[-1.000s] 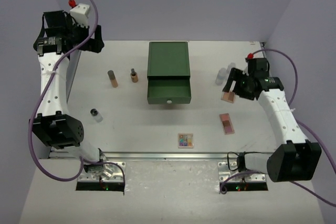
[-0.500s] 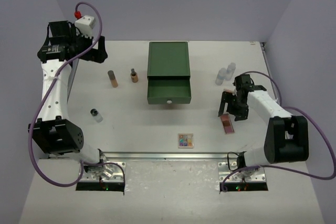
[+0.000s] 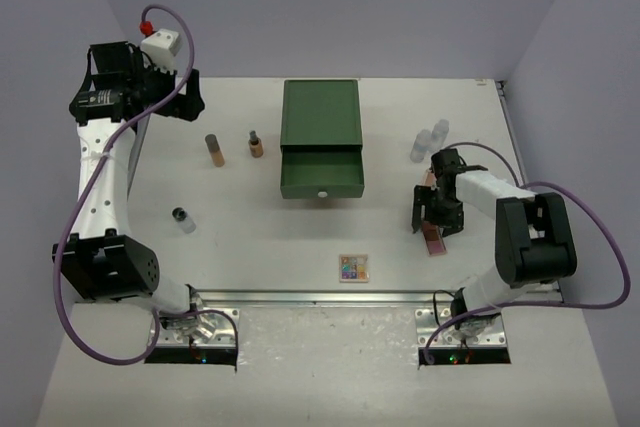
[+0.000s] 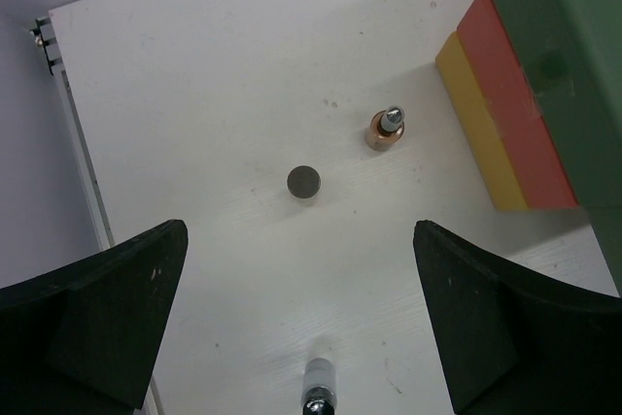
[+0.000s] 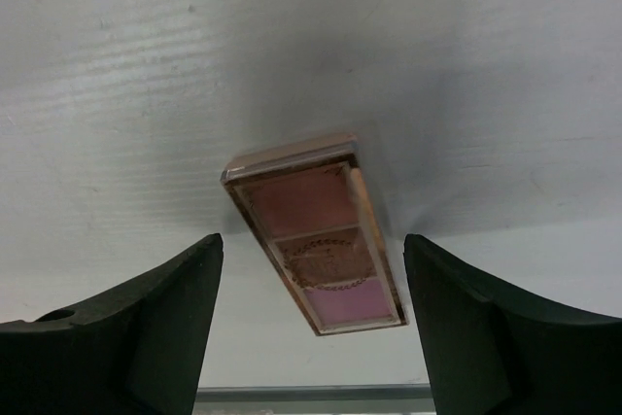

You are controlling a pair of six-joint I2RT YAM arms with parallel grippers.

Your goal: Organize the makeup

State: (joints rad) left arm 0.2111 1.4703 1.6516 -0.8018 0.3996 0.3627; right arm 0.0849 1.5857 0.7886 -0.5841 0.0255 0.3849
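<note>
My right gripper (image 3: 428, 219) (image 5: 312, 240) is open and low over a pink-tan flat compact (image 3: 434, 238) (image 5: 316, 235) that lies on the table between its fingers, untouched. My left gripper (image 3: 188, 97) (image 4: 297, 230) is open and empty, held high at the far left. Under it stand a peach tube with a dark cap (image 3: 214, 149) (image 4: 302, 183), a peach tube with a grey cap (image 3: 256, 144) (image 4: 386, 129) and a small clear bottle (image 3: 183, 218) (image 4: 319, 384). The square multicolour eyeshadow palette (image 3: 353, 268) lies near the front edge. Two clear bottles (image 3: 428, 140) stand at the right.
The green, orange and yellow drawer box (image 3: 321, 137) (image 4: 515, 114) stands mid-table with its top drawer pulled out. A metal rail (image 3: 320, 297) runs along the near edge. A wall closes in on the right arm's side.
My right gripper has moved from the far right, near the clear bottles, down and toward the front, ending over the flat compact. My left arm shifted slightly and then held still.
</note>
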